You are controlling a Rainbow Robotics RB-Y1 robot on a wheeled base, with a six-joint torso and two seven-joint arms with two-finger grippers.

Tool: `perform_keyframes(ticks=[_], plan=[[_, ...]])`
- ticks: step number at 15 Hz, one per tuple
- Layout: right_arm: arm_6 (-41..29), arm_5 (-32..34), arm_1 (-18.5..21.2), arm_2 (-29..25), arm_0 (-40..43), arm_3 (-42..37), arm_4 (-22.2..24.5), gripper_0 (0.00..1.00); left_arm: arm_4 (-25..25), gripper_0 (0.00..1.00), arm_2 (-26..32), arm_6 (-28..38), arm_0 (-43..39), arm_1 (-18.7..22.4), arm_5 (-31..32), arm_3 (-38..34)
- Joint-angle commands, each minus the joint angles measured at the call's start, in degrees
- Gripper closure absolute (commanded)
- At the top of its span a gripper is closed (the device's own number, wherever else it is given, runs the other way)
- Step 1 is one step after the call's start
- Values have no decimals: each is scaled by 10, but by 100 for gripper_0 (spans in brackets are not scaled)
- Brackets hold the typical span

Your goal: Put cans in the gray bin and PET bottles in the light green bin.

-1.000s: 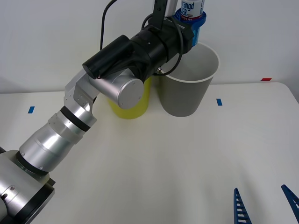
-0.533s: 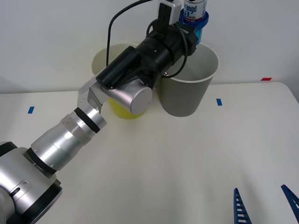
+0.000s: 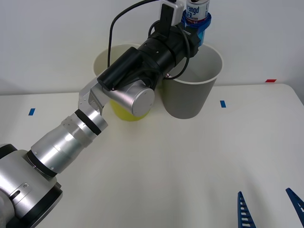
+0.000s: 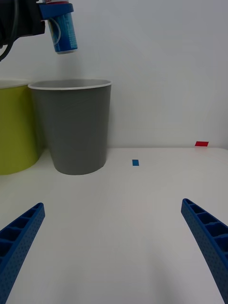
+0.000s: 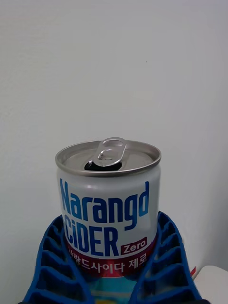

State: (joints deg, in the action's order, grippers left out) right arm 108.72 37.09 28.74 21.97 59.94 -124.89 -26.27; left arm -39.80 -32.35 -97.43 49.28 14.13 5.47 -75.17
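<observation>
The can, blue and white with "Narangd Cider" lettering, hangs upright above the far rim of the gray bin. My left gripper is shut around its middle. In the left wrist view blue fingers wrap the can, whose silver top is opened. The light green bin stands left of the gray one, partly hidden by my left arm. From the right wrist, the can sits over the gray bin, beside the green bin. My right gripper rests open near the table's front right.
Small blue tape marks and a red one lie on the white table. A white wall stands close behind the bins. My left arm stretches diagonally across the table's left half.
My left arm's elbow moved slightly right, uncovering the green bin's rim; the can stayed over the gray bin, shifting only slightly. Right gripper unmoved.
</observation>
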Motion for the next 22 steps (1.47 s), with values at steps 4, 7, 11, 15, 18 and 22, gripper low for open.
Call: perform_keyframes(ticks=[4,7,11,15,18,22], plan=[[0,0,0,0,0,0,0,0,-12,0,3,10,0,0,-10,2],[0,0,0,0,0,0,0,0,-12,0,3,10,6,1,-15,2],[0,0,0,0,0,0,0,0,-12,0,3,10,10,0,-19,2],[0,0,0,0,0,0,0,0,-11,0,6,9,9,-6,-19,-1],[0,0,0,0,0,0,0,0,-12,0,36,10,-6,25,-121,-88],[0,0,0,0,0,0,0,0,1,0,109,7,-74,83,-285,-260]])
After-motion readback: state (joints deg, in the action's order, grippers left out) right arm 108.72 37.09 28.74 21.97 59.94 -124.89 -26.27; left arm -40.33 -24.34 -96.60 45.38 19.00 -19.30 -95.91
